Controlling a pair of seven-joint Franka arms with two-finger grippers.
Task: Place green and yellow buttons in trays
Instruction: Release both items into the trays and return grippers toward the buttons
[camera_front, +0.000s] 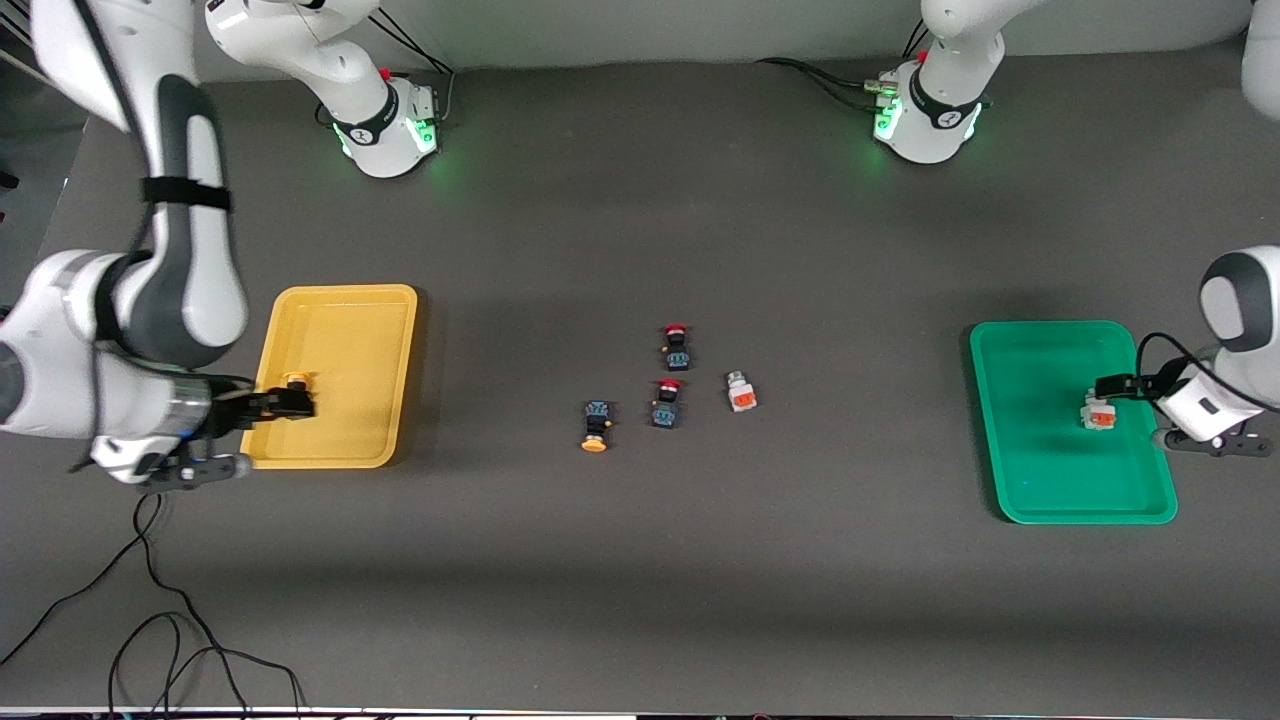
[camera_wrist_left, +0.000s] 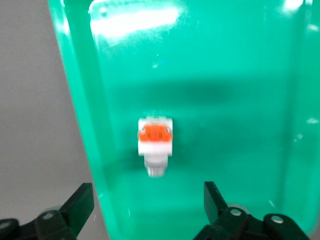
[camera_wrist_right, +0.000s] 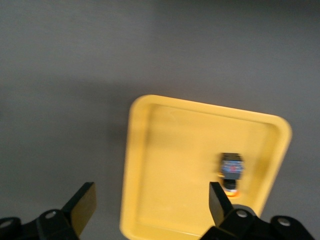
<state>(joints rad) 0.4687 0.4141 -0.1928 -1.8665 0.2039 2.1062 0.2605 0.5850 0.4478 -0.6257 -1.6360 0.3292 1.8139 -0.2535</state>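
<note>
Front camera: high, facing my bases, sees the whole table | My left wrist camera: close over the green tray | My right wrist camera: higher above the yellow tray | Front view shares both trays.

Even overhead light; wrist views blurred; green tray glares

Two red-capped dark-bodied switches lying mid-worktop, close together but apart: farther red-capped switch sitting farther from front camera, nearer red-capped switch just below it in front view. Black cables trailing over worktop edge at right arm's end, nearest front camera.
</note>
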